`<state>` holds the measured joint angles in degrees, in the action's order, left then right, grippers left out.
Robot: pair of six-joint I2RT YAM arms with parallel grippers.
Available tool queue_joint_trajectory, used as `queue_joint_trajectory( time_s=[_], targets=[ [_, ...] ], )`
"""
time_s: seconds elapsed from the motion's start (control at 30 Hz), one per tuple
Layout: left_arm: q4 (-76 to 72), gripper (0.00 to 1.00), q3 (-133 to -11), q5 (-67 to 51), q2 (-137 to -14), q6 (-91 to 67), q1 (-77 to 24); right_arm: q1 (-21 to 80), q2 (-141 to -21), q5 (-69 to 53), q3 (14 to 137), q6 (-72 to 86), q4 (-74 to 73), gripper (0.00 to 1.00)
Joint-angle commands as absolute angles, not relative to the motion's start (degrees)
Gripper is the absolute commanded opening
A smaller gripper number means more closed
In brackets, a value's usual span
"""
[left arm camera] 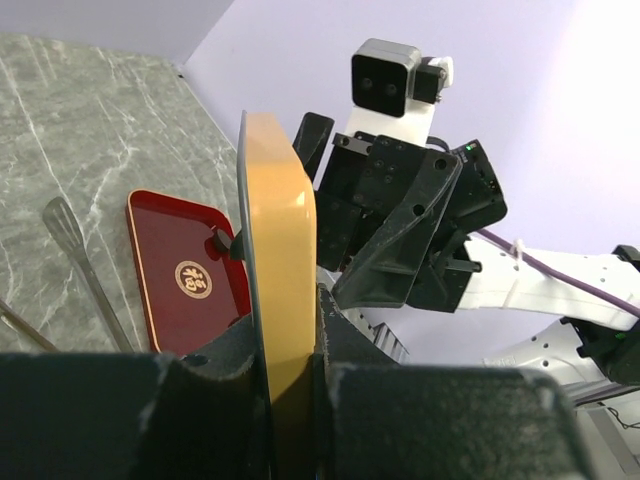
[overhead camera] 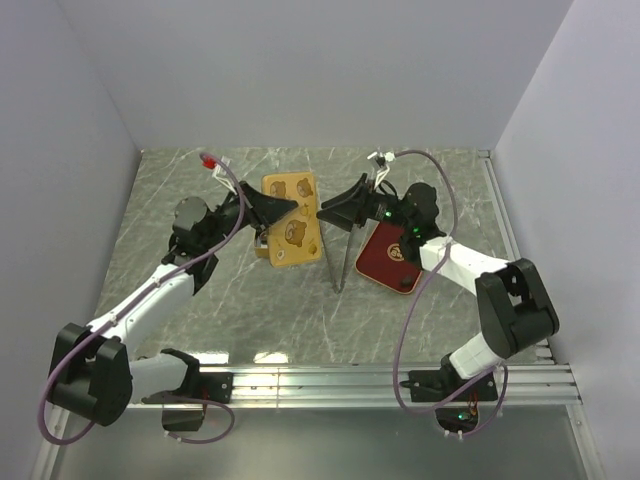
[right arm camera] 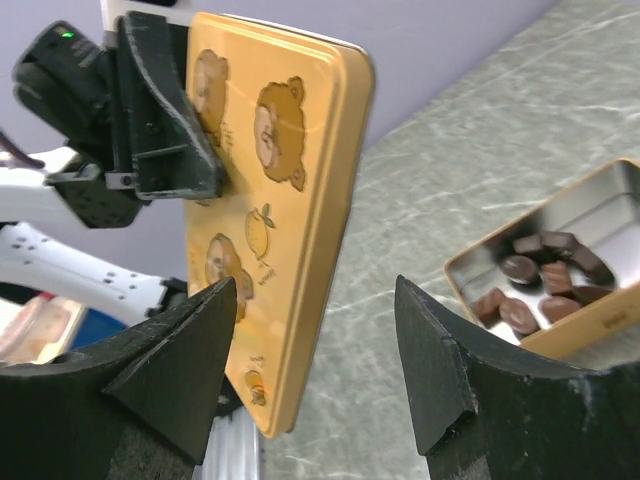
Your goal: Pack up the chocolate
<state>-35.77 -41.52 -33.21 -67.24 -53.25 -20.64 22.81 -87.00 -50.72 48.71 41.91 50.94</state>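
The left gripper (left arm camera: 290,390) is clamped on the edge of the gold lid (right arm camera: 270,180), a thin, glossy metal rectangle with rounded corners. It is held upright and printed with brown bears and an orange fruit. The matt black, wedge-shaped fingers of the right gripper (right arm camera: 313,330) are spread apart on either side of the lid's lower corner; whether they touch it cannot be told. Beyond them the open gold tin (right arm camera: 600,215), bright silver inside, is set on the grey veined table (left arm camera: 90,120). The chocolate (right arm camera: 540,285), small dark and reddish-brown chunks, lies inside it. Farther off, a flat red tray (left arm camera: 180,285) with a round gold emblem is partly hidden by the lid, and slim metal tongs (left arm camera: 85,265) are laid beside it.
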Motion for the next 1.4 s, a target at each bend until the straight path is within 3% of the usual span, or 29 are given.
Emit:
queue_joint_trajectory(
  time_s=[0.0, 0.3, 0.37, 0.4, 0.53, 0.57, 0.8, 1.07, 1.23, 1.37],
  targets=[
    [-39.02, 0.01, -45.17, -34.98, -67.59, -52.82, -20.65, 22.68, -88.94, -54.40, 48.87, 47.72, 62.30, 0.71],
    [-42.10, 0.01, -45.52, -36.47, -70.66, -53.61, -20.65, 24.69, -93.69, -57.39, 48.43, 53.70, 73.30, 0.66],
    [-42.45, 0.01, -46.23, -37.17, -72.24, -53.70, -20.57, 24.87, -93.52, -58.09, 48.51, 53.88, 73.39, 0.57],
    [-42.63, 0.01, -46.58, -37.26, -72.94, -53.88, -20.48, 25.22, -93.43, -58.62, 48.78, 53.88, 73.13, 0.45],
    [-44.55, 0.08, -47.46, -38.58, -75.93, -55.19, -19.86, 25.49, -92.38, -59.41, 48.34, 54.67, 73.21, 0.29],
    [-44.56, 0.15, -47.55, -38.67, -76.81, -55.46, -19.78, 25.58, -92.11, -59.33, 48.34, 54.58, 72.69, 0.27],
    [-45.44, 0.33, -46.32, -39.11, -77.70, -56.08, -18.55, 27.60, -93.69, -59.06, 49.92, 58.78, 75.56, 0.10],
    [-44.12, 0.45, -43.51, -38.93, -74.62, -54.40, -17.58, 27.95, -97.55, -58.10, 49.66, 66.44, 86.12, 0.08],
    [-46.49, 0.46, -41.84, -40.16, -74.35, -56.07, -16.17, 28.65, -99.58, -56.96, 50.89, 68.82, 88.24, 0.09],
    [-49.92, 0.44, -40.78, -41.48, -75.32, -58.35, -15.82, 30.05, -99.76, -56.17, 51.76, 67.77, 86.93, 0.15]
  ],
)
